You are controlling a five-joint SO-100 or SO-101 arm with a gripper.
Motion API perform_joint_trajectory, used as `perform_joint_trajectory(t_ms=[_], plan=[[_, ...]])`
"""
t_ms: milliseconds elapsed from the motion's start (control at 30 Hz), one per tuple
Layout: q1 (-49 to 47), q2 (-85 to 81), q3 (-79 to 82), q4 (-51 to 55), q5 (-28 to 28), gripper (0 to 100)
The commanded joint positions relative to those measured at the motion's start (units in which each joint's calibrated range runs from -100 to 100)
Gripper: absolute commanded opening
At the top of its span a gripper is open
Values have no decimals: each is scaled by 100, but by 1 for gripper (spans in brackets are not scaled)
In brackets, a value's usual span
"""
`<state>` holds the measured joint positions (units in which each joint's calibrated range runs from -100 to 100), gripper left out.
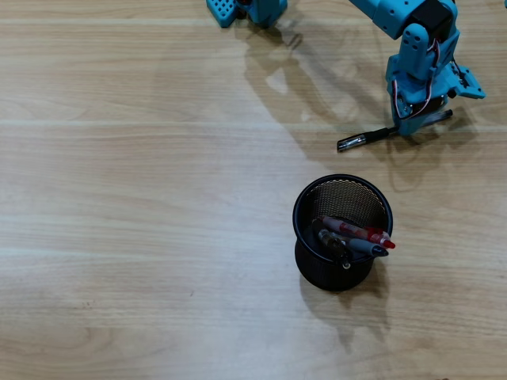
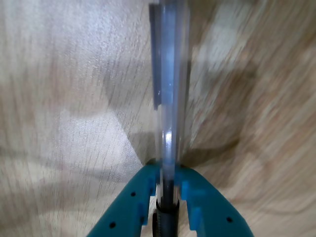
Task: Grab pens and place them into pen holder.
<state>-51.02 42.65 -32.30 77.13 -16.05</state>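
So from the wrist view, my gripper [image 2: 168, 170] is clamped on the clear stick pen [image 2: 170, 98], with both teal jaws pinching the barrel down near its dark lower section. The clear part runs straight up and away from the camera over the wooden table [image 2: 64, 98]. It's blurry, so I can't tell for sure whether the pen is already off the wood or just resting on it.

In the overhead view the same pen [image 1: 366, 139] lies nearly flat, its dark capped end poking out to the left of the gripper [image 1: 416, 125] and a short bit sticking out the other side. So I'd say I'm holding it off-centre, closer to one end.

My plan: lift straight up first, slow, because a long tail hanging off one side will probably want to droop or swivel in the jaws. Keep the squeeze firm and no wrist flicks.

Further down the picture is the pen holder [image 1: 305, 207], well apart from the arm. It already has the red and clear pen [image 1: 356, 231] and the grey and clear pen [image 1: 366, 247] leaning against its right rim, plus something darker under them that I can't make out. I'd bring the pen over the open upper-left part of the cup, tip it toward vertical with the long end down, and only let go once the tip is below the rim. Otherwise it may bounce off those leaning pens.
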Motion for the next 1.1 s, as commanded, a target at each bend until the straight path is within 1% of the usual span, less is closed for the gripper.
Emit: perform_joint_trajectory(t_ms=[0,300,467,633,767,900,1000,1067], plan=[[96,-813,-218,64,-18,2],[653,-2443,-218,55,8,2],[1102,-3174,-254,-145,-34,2],[1385,-3429,-562,-965,-34,2],[1550,-3454,-680,-2004,-55,2],[1714,-3454,-598,-2961,-531,2],[1824,-3403,-598,-3325,-867,2],[1897,-3395,-517,-3462,-1196,2]])
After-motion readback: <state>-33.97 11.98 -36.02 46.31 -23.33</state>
